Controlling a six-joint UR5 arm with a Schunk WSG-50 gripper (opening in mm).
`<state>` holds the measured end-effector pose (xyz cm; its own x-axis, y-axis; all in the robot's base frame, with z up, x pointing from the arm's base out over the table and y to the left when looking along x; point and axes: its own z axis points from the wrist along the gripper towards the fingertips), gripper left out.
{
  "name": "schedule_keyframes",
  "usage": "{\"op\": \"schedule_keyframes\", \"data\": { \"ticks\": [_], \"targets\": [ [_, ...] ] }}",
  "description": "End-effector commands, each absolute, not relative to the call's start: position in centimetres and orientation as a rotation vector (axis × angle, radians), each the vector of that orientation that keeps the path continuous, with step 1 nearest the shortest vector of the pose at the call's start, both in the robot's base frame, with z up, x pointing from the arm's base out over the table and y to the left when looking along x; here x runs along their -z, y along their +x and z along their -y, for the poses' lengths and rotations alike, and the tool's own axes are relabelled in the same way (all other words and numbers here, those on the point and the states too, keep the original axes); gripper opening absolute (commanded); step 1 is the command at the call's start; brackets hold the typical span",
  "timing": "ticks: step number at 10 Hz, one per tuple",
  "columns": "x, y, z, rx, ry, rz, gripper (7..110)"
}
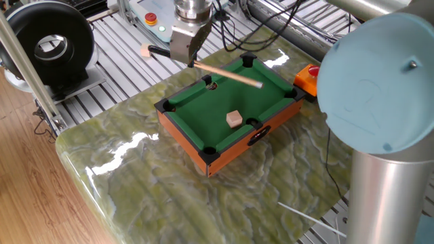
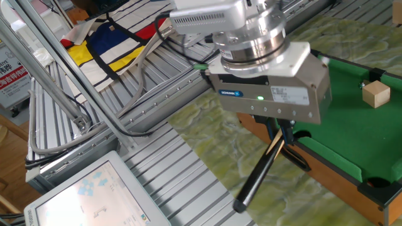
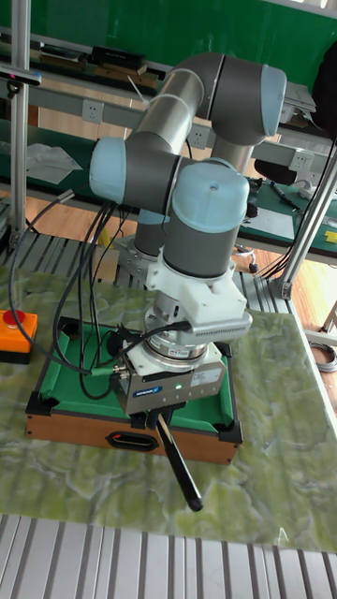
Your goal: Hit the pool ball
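Note:
My gripper (image 1: 184,55) is shut on a pool cue (image 1: 227,72), which has a black handle and a pale wooden shaft. It hovers over the middle of the far long rail of the small green pool table (image 1: 261,85), and the cue tip points over the felt. What looks like the tiny dark-red pool ball (image 1: 211,86) lies by the far side pocket, just below the cue. In the other fixed view my gripper (image 2: 280,129) hides the ball, and the cue's black handle (image 2: 257,179) slants down to the left. The tall fixed view shows the gripper (image 3: 165,413) over the table's near rail (image 3: 112,426).
A tan wooden cube (image 1: 234,119) rests on the felt near the front side pocket. At the table's far right corner stands a red button on an orange box (image 1: 306,74). A black reel (image 1: 47,44) and cables lie on the slatted metal bench behind.

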<state>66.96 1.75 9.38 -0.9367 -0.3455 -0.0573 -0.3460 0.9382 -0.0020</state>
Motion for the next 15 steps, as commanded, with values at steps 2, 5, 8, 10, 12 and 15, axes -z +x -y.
{"op": "schedule_keyframes", "data": {
  "ticks": [2,5,8,10,12,15],
  "targets": [
    [-8.6,65.1,-2.7,-0.126,-0.301,-3.119,7],
    [-7.9,64.4,-2.6,-0.140,-0.325,-3.147,7],
    [-7.4,64.2,-2.6,-0.161,-0.425,-3.136,7],
    [-7.7,64.6,-3.1,-0.174,-0.403,-3.124,7],
    [-7.7,65.1,-2.6,-0.138,-0.383,-3.111,7],
    [-8.3,67.3,-2.7,-0.070,-0.371,-3.053,7]
  ]
}}
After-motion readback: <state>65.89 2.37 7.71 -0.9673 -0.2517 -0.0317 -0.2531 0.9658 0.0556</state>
